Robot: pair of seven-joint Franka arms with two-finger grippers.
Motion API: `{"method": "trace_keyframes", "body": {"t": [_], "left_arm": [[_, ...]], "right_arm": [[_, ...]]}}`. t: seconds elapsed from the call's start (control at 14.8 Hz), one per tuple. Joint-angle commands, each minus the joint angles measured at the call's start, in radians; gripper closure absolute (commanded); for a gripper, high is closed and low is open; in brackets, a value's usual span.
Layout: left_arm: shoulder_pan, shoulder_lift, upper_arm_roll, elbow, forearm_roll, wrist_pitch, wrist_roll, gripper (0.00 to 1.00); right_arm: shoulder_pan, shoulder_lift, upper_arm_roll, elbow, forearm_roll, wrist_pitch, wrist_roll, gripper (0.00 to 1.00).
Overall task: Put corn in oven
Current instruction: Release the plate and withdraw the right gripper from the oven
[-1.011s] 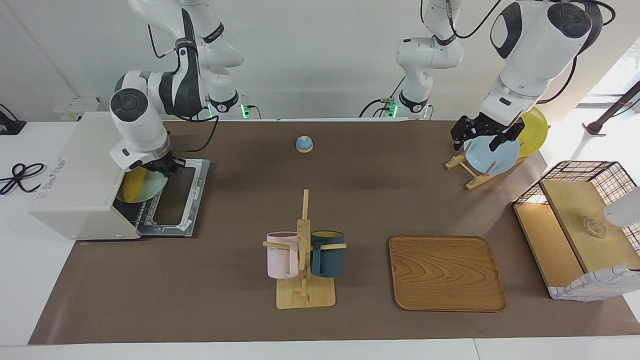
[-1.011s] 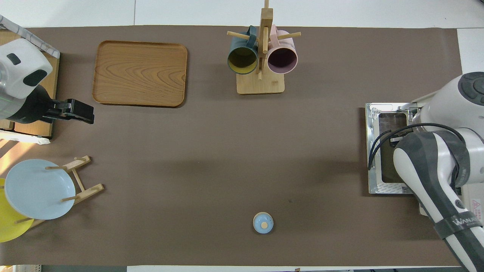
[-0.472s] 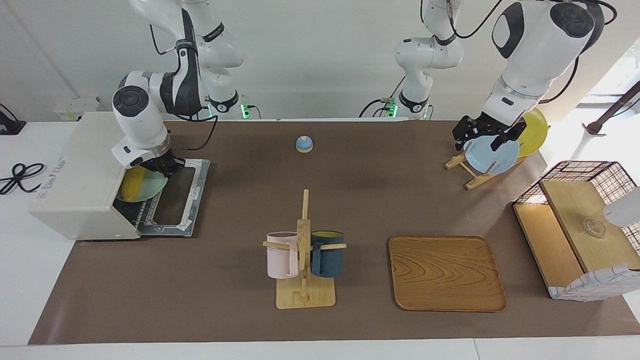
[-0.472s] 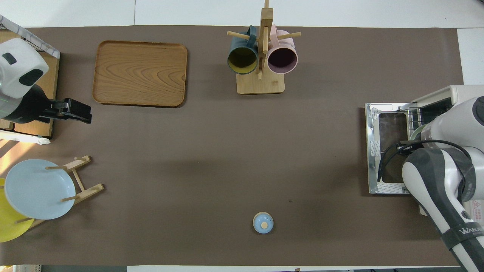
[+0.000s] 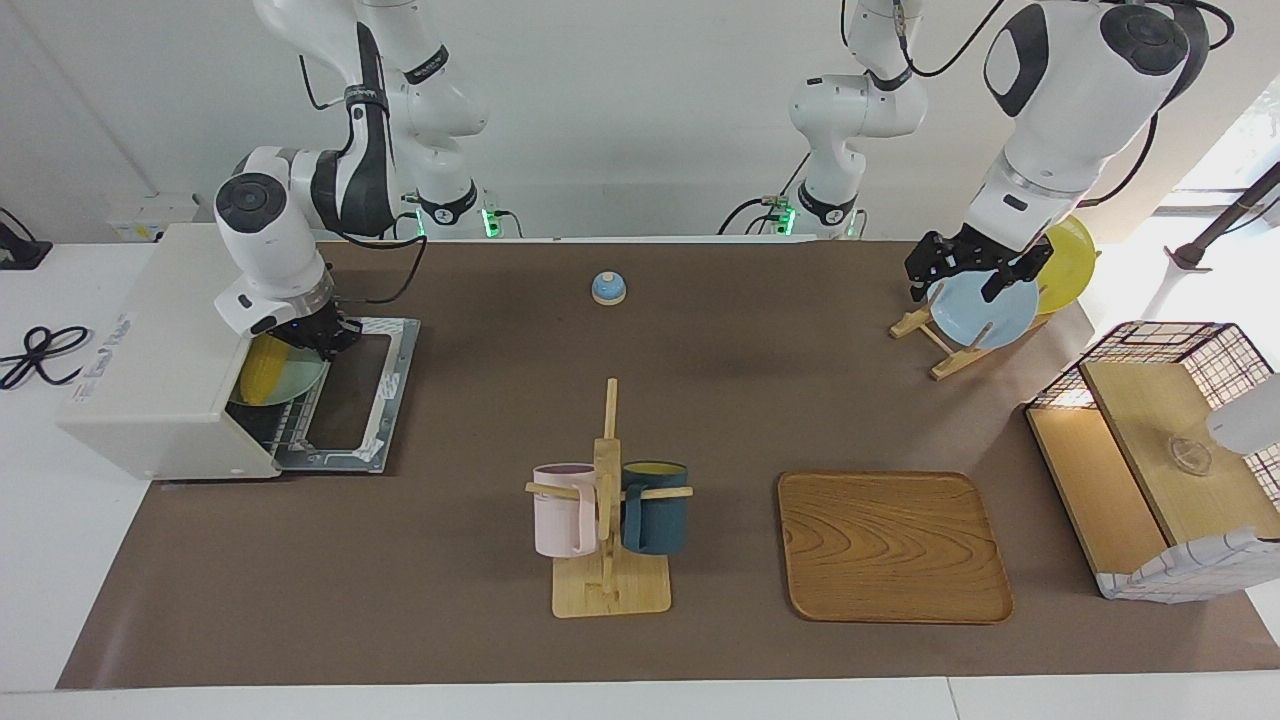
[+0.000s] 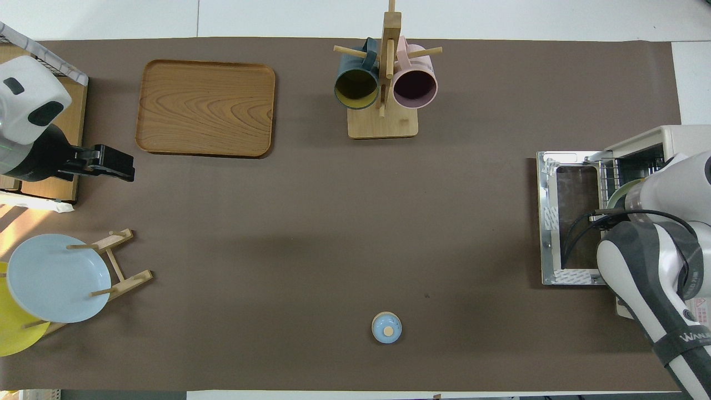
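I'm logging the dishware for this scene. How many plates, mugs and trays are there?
Plates: 3, a light blue plate and a yellow plate on the rack, a pale green plate under the corn in the oven
Mugs: 2, a pink mug and a dark blue mug
Trays: 1, a wooden tray
Total: 6

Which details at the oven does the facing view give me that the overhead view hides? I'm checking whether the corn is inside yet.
Only the facing view shows the corn lying on a pale green plate on the wire rack inside the oven, with the right gripper at the plate's rim.

The overhead view shows more of the mugs' insides on the mug rack.

Both show the oven's door folded down and the left gripper waiting near the plate rack.
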State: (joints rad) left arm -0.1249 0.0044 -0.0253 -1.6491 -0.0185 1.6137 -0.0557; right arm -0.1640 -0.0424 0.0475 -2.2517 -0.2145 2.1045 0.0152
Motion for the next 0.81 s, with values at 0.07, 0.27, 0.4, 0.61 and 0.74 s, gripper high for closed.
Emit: {"method": "trace_keyframes", "body": {"t": [0.07, 0.27, 0.4, 0.61, 0.74], "left_arm": [[0.01, -0.015, -0.01, -0.005, 0.022, -0.009, 0.005, 0.0], [0.01, -0.015, -0.01, -0.006, 0.022, -0.011, 0.005, 0.0], [0.01, -0.015, -0.01, -0.005, 0.022, -0.011, 0.005, 0.0], [0.01, -0.015, -0.01, -0.005, 0.022, -0.011, 0.005, 0.0], [0.01, -0.015, -0.01, -0.006, 0.022, -0.011, 0.005, 0.0]], "right_arm": [[-0.011, -0.005, 0.015, -0.006, 0.004, 0.014, -0.028, 0.57], [0.033, 0.013, 0.018, 0.084, 0.033, -0.058, -0.023, 0.54], [0.067, 0.036, 0.018, 0.139, 0.076, -0.096, -0.009, 0.64], [0.15, 0.047, 0.018, 0.124, 0.101, -0.031, 0.127, 1.0], [0.191, 0.071, 0.018, 0.097, 0.104, 0.032, 0.23, 1.0]]}}
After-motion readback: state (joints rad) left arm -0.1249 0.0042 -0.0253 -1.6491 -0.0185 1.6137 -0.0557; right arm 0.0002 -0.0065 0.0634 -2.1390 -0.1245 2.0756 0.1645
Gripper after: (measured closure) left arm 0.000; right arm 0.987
